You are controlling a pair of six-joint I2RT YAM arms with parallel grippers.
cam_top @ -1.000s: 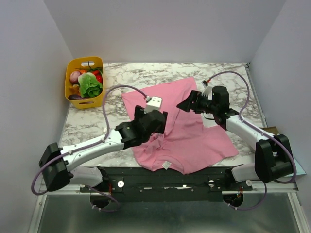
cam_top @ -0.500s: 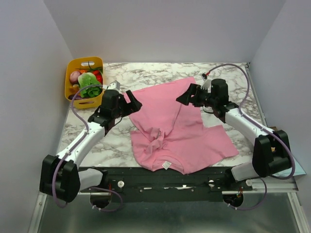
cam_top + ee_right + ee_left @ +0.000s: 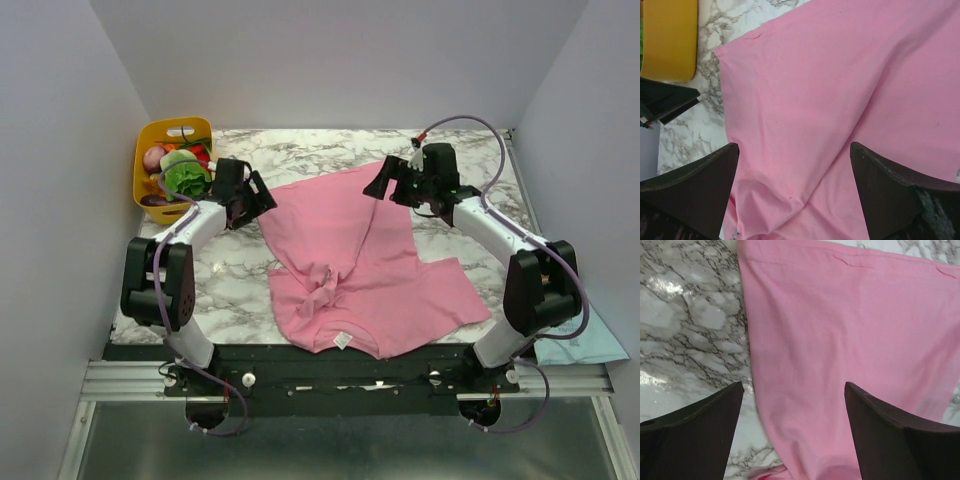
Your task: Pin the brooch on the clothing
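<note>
Pink T-shirt (image 3: 370, 260) flat on marble table (image 3: 230, 290), creased and bunched near neckline, white label (image 3: 342, 340) at near edge. Left gripper (image 3: 262, 197) at far-left corner, right gripper (image 3: 374, 188) at far-right corner; both spread wide, gripping nothing

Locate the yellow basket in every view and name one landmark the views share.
Top external: the yellow basket sits at the far left corner of the marble table, left of the pink T-shirt.
Left wrist: not in it.
Right wrist: it fills the picture's top left corner, past the shirt's corner.
Shared landmark: the T-shirt's far left corner lying on the marble shows in all three views.
</note>
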